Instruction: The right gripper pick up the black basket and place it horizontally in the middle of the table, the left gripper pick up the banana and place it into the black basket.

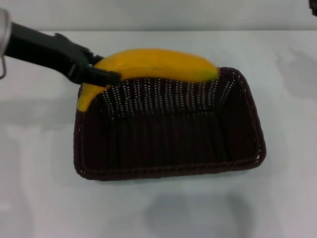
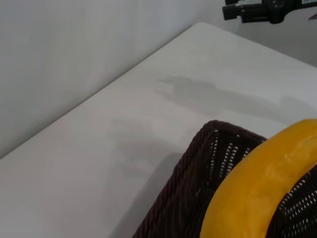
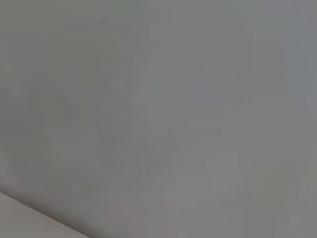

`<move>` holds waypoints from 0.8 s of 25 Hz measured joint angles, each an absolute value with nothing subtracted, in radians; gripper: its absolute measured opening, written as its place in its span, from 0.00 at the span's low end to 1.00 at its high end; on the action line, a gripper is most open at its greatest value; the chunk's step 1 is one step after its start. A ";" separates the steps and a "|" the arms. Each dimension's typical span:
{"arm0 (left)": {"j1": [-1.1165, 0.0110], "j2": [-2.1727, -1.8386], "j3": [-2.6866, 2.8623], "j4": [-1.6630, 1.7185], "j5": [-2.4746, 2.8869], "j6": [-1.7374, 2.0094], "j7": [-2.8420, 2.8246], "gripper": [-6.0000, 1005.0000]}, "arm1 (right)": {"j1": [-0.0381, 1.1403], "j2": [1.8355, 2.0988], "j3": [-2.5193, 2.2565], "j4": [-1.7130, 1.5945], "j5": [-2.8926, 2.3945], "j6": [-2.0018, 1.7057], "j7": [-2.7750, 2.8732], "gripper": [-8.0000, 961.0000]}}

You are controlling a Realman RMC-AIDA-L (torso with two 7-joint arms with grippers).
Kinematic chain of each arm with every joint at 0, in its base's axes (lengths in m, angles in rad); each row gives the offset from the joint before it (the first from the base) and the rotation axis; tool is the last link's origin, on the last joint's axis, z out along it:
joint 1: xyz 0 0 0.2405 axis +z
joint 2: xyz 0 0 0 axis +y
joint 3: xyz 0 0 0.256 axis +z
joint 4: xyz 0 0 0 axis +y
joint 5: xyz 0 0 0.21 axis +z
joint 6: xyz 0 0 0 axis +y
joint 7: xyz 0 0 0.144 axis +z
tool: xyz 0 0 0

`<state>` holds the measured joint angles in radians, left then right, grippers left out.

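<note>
The black basket [image 1: 173, 171] lies lengthwise across the middle of the white table [image 1: 39, 193], open side up and empty inside. My left gripper [image 1: 101, 74] reaches in from the left and is shut on the banana [image 1: 158, 64] near its stem end. It holds the banana level over the basket's far rim. The left wrist view shows the banana [image 2: 257, 188] close up above the basket's corner [image 2: 183, 188]. My right gripper [image 2: 257, 10] is moving, off to the right of the basket.
Bare white tabletop surrounds the basket on all sides. A grey wall stands behind the table [image 2: 74, 59]. The right wrist view shows only the grey wall and a bit of the white table.
</note>
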<state>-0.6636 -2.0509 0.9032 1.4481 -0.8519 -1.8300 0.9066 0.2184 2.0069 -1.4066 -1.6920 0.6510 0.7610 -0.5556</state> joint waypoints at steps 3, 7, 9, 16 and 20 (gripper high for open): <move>-0.666 -2.065 0.914 1.433 -0.854 -1.800 0.903 0.49 | 0.200 2.007 -1.371 -1.692 0.689 0.761 -0.594 0.41; -0.643 -2.071 0.914 1.445 -0.866 -1.762 0.925 0.49 | 0.162 2.005 -1.293 -1.693 0.788 0.766 -0.673 0.41; -0.612 -2.072 0.901 1.469 -0.888 -1.736 0.943 0.55 | 0.142 2.005 -1.256 -1.689 0.841 0.767 -0.717 0.41; -0.333 -2.077 0.739 1.557 -1.231 -1.526 1.153 0.87 | 0.080 2.005 -1.152 -1.575 1.168 0.734 -1.028 0.40; -0.152 -2.079 0.692 1.469 -1.533 -1.399 1.352 0.87 | 0.063 2.005 -1.099 -1.457 1.424 0.758 -1.311 0.40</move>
<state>-0.1516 -2.0793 0.6919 1.4687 -1.5331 -1.3992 1.3518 0.0631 2.0054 -1.0990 -1.4572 1.4236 0.7576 -1.3108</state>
